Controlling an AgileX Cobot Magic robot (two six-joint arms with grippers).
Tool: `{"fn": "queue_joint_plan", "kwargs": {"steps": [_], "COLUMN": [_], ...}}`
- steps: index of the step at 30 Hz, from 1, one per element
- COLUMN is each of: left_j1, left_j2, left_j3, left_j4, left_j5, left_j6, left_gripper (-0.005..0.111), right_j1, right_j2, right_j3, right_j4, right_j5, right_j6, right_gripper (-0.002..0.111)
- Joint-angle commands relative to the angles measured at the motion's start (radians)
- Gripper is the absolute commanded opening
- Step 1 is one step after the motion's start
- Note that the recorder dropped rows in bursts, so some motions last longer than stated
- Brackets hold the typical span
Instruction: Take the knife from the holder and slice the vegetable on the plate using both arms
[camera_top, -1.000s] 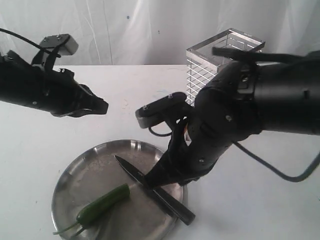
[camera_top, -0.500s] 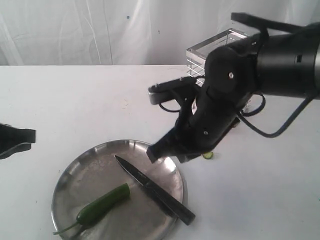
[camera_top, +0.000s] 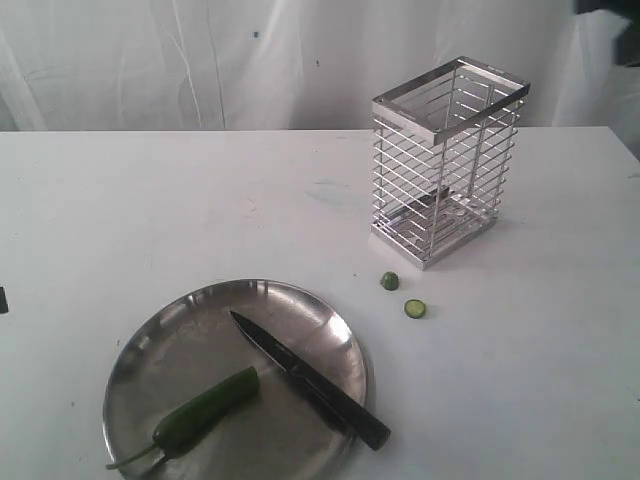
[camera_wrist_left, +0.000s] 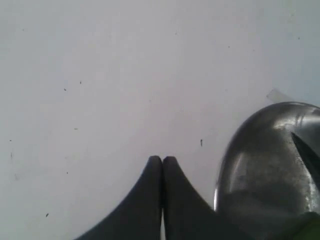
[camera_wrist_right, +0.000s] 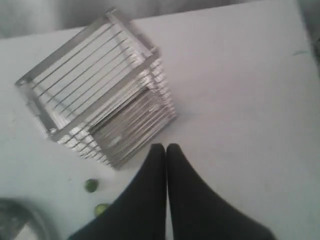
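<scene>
White surface (camera_top: 150, 200), pale drape behind. Lower left of frame: plate (camera_top: 190, 330) bearing vegetable (camera_top: 205, 405) and knife (camera_top: 310, 385), blade on plate, handle past its lower-right rim. Upper right: holder (camera_top: 447, 160), upright; two cut slices (camera_top: 389, 281) just below it. Left end effector (camera_wrist_left: 162, 165): jaws pressed together, holding nothing. Right end effector (camera_wrist_right: 166, 150): likewise.

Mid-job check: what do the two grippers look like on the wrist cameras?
The left gripper and the right gripper look alike: each has two matte black fingers, broad at the base and curving to narrow, rounded tips. No cables, labels or markings show on them in these views.
</scene>
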Motion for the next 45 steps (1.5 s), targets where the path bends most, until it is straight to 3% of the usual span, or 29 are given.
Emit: {"fn": "queue_joint_plan", "kwargs": {"steps": [1, 5, 9, 14, 24, 27, 32, 35, 37, 40, 43, 45], "left_j1": [0.002, 0.002, 0.002, 0.002, 0.002, 0.002, 0.002, 0.002, 0.002, 0.002, 0.002, 0.002], "left_j2": [-0.037, -0.042, -0.042, -0.042, -0.042, -0.042, -0.042, -0.042, -0.042, -0.042, -0.042, -0.042], "left_j3": [0.008, 0.008, 0.008, 0.008, 0.008, 0.008, 0.008, 0.008, 0.008, 0.008, 0.008, 0.008], "left_j4": [-0.049, -0.047, -0.047, -0.047, -0.047, -0.047, -0.045, -0.045, -0.045, -0.045, -0.045, -0.045], "left_j5": [0.054, 0.084, 0.077, 0.077, 0.077, 0.077, 0.068, 0.057, 0.054, 0.054, 0.056, 0.056], "left_j6": [-0.008, -0.001, -0.001, -0.001, -0.001, -0.001, -0.001, -0.001, -0.001, -0.001, -0.001, -0.001], "left_gripper": [0.0, 0.0, 0.0, 0.0, 0.0, 0.0, 0.0, 0.0, 0.0, 0.0, 0.0, 0.0], "right_j1": [-0.071, -0.071, -0.071, -0.071, -0.071, -0.102, -0.14, -0.141, -0.141, -0.141, -0.146, -0.149], "right_j2": [-0.239, -0.495, -0.702, -0.898, -1.155, -1.216, -1.22, -1.22, -1.22, -1.22, -1.22, -1.22], "right_j3": [0.163, 0.35, 0.469, 0.48, 0.487, 0.56, 0.817, 1.013, 1.132, 1.278, 1.278, 1.278], "right_j4": [-0.059, -0.059, -0.052, -0.043, -0.059, -0.06, 0.168, 0.286, 0.307, 0.253, 0.108, 0.014], "right_j5": [-0.146, -0.298, -0.284, -0.136, -0.171, -0.443, -1.307, -1.506, -1.45, -1.169, -0.783, -0.656], "right_j6": [0.048, 0.029, 0.029, 0.029, 0.024, -0.112, -0.428, -0.404, -0.331, -0.146, -0.056, -0.05], "right_gripper": [0.0, 0.0, 0.0, 0.0, 0.0, 0.0, 0.0, 0.0, 0.0, 0.0, 0.0, 0.0]}}
